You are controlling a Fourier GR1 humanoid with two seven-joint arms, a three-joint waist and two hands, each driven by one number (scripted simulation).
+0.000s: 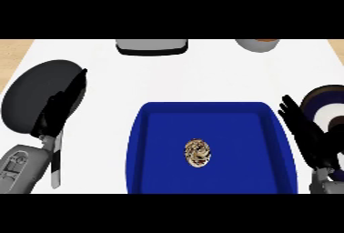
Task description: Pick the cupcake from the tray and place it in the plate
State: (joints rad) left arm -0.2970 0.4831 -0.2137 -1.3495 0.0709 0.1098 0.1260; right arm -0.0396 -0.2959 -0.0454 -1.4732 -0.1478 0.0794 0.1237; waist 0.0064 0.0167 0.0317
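Blue tray (161,136) fills the lower middle of the frame, with the cupcake (197,153) untouched near its centre. Both hands hang open with straight fingers: the left hand (64,107) at far left, the right hand (306,132) at right, partly hiding the ringed plate (324,95). The cupcake looks small and rounded, so a clumsy pinch might roll it away.

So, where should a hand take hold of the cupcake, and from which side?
Probably around its sides, coming down from above with the right hand: the cupcake sits alone near the middle of the blue tray, away from the walls, so nothing blocks it, and the plate is at the right.
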